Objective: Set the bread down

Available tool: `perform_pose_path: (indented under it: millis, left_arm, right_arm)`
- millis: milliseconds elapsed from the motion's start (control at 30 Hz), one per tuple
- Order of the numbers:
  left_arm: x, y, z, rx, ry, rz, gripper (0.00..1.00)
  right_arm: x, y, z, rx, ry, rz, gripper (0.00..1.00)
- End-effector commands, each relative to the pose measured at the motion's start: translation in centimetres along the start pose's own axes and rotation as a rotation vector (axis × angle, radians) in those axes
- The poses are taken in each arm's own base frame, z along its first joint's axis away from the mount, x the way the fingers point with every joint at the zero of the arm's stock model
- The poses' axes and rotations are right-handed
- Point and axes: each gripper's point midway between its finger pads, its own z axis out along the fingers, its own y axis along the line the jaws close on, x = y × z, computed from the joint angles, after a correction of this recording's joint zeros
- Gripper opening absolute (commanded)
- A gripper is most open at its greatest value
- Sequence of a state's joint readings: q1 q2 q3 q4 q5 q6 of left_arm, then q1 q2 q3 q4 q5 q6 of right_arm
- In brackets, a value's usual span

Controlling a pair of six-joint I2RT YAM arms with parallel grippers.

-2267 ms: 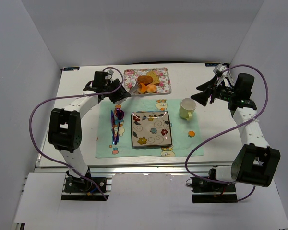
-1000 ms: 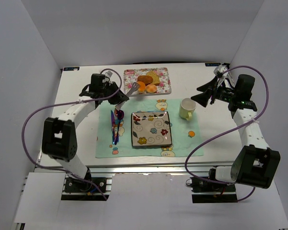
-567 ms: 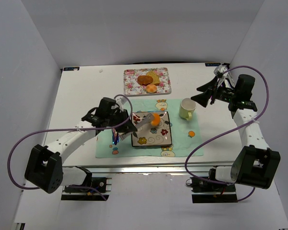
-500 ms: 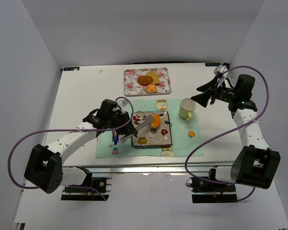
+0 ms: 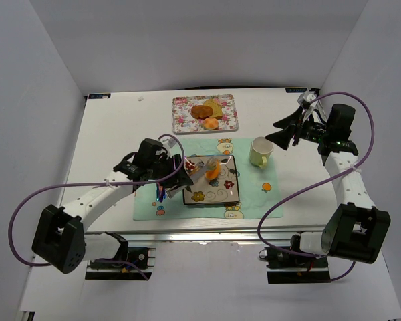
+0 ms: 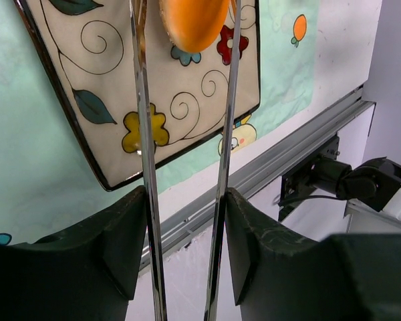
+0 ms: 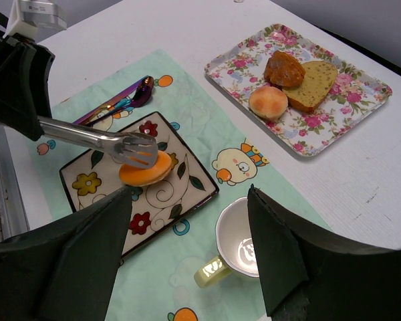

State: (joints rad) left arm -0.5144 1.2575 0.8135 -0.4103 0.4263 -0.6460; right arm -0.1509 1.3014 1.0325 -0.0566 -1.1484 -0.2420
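My left gripper (image 5: 176,175) is part open, holding metal tongs (image 5: 197,169), one arm against each finger in the left wrist view (image 6: 142,134). The tong tips grip the bread (image 5: 212,169), a glossy orange bun, low over the flowered square plate (image 5: 217,192). I cannot tell if the bun touches the plate. The bun (image 6: 194,20) shows between the tong arms, over the plate (image 6: 180,100). The right wrist view shows bun (image 7: 145,170), tongs (image 7: 100,140) and plate (image 7: 164,197). My right gripper (image 5: 281,132) is open and empty, raised at the right.
A floral tray (image 5: 184,114) at the back holds a second bun (image 5: 211,124), a dark brown piece and a yellow slice. A pale yellow-green cup (image 5: 259,151) stands right of the plate on the green mat. Purple cutlery (image 5: 162,180) lies left of the plate.
My left arm has carried the bun in the tongs from the tray to over the plate, and in the last half second shifted it slightly. The right arm has not moved.
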Motion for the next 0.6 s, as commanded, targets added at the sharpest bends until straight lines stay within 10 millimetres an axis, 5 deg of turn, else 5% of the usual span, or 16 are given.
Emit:
perform_pose_path:
  millis: [0,300,367,433,567]
  left_arm:
    - [-1.8,-2.2,-1.7,0.045,-0.078,0.045,0.58]
    - [-7.3,-1.3,-5.2,-0.017,-0.280,0.005,0.44]
    - [-8.8,0.3,-6.2,-0.054,-0.323,-0.015,0.33]
    - [-10.1,2.7,-7.1,-0.133,-0.363,-0.043,0.09]
    - [-13.0,10.9,-9.8,-0.575,-0.428,0.088,0.00]
  right_arm:
    - [-1.4,0.5,-0.4,-0.013,-0.019,-0.039,0.75]
    - [-1.3,0.5,-0.3,-0.019,-0.018,-0.035,0.75]
    - [-1.3,0.5,-0.3,-0.021,-0.018,-0.035,0.75]
    - [-1.3,0.5,-0.3,-0.021,-0.018,-0.035,0.75]
    - [-1.3,0.6,-0.3,-0.026,-0.020,-0.032,0.75]
